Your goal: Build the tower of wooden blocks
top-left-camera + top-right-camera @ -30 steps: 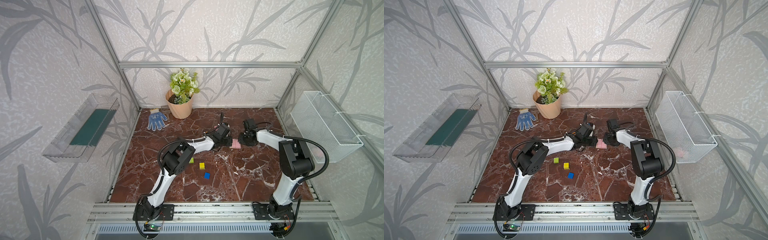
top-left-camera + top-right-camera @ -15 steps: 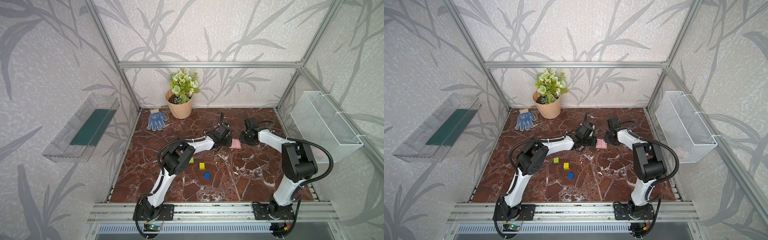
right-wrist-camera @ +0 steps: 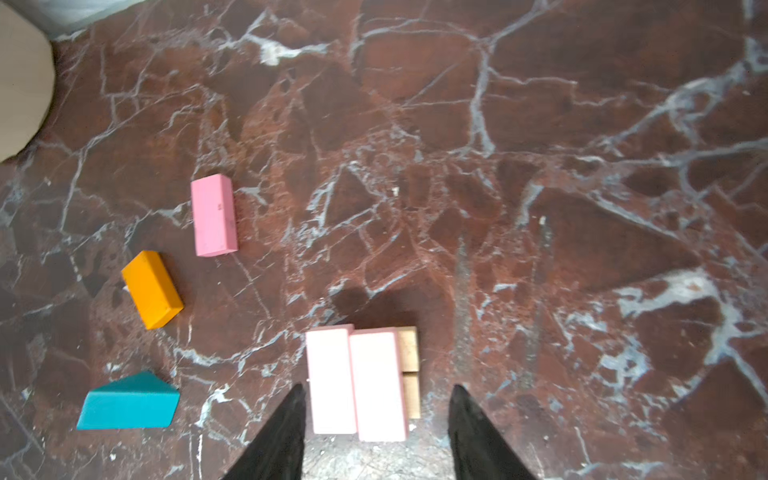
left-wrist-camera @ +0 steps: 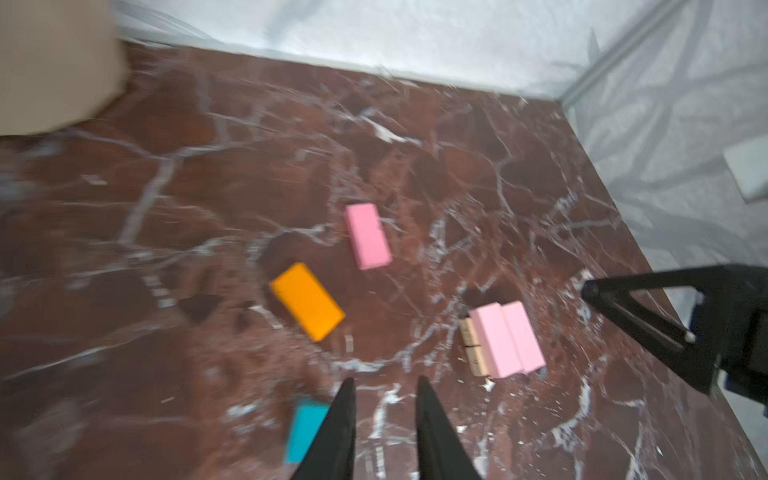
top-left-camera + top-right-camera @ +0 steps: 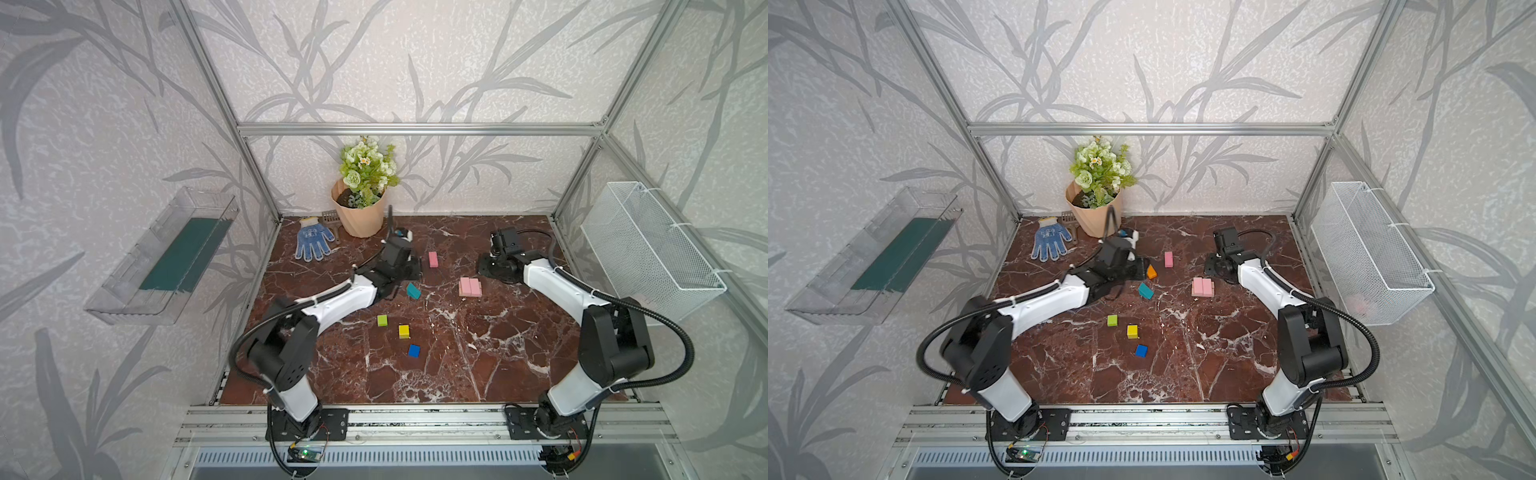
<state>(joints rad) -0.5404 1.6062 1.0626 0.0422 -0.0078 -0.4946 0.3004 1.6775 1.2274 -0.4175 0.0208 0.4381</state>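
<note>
Your tower (image 5: 470,286) is barely begun: two pink bars lie on what look like two plain-wood bars, right of centre. A loose pink bar (image 5: 433,259), an orange block (image 5: 1151,272), a teal wedge (image 5: 413,291) and three cubes (image 5: 403,331) wait scattered to its left. Your right gripper (image 3: 377,388) is spread and empty, just by the base. The left gripper (image 4: 385,386) is narrowly parted and also empty. The tabletop (image 5: 498,353) is red-brown marble, with leaf-papered walls and a flower pot (image 5: 360,216) at the far left.

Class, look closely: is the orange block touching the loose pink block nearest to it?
Apart. The right wrist view shows a strip of bare marble tabletop between the orange block and the loose pink block.
</note>
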